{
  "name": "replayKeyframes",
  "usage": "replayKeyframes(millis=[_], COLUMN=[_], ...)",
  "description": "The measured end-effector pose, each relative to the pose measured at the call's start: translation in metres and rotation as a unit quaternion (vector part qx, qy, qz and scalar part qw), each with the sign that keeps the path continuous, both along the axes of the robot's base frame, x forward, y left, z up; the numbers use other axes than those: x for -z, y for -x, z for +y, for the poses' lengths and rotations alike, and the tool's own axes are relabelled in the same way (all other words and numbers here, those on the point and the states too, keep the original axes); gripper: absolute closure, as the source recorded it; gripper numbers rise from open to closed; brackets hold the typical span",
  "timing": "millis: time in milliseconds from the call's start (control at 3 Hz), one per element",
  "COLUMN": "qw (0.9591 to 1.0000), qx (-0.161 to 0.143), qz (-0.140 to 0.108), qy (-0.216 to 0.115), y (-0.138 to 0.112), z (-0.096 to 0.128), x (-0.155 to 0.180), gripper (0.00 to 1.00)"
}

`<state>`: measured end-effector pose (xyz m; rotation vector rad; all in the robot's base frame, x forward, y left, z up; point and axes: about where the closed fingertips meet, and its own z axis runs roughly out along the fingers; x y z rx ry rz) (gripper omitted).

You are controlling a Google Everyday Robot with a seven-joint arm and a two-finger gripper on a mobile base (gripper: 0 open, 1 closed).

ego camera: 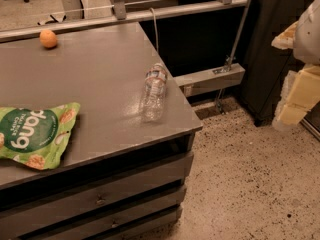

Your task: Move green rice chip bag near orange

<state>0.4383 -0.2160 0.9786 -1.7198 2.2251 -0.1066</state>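
Note:
The green rice chip bag (34,134) lies flat on the grey table top (100,79), at its front left, partly cut off by the left edge of the view. The orange (48,38) sits at the table's far left, well apart from the bag. My gripper (295,101) hangs at the right edge of the view, off the table and above the floor, far from both the bag and the orange. It holds nothing that I can see.
A clear plastic water bottle (154,91) lies on its side near the table's right edge. The table has drawers (100,199) in front. A metal rail (150,11) runs behind it. Speckled floor (250,184) lies to the right.

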Motion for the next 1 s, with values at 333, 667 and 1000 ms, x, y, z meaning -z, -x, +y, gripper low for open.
replayKeyframes(millis=[333,667,1000], qw=[1.0,0.9983,0.99], qx=[-0.003,-0.045,-0.111], qz=[-0.003,-0.015,-0.03], qy=[-0.001,-0.034,-0.081], y=[-0.001,-0.02,-0.045], z=[0.003,0.045,0.109], x=[0.0,0.001,0.007], gripper=[0.0,0.0,0.0])
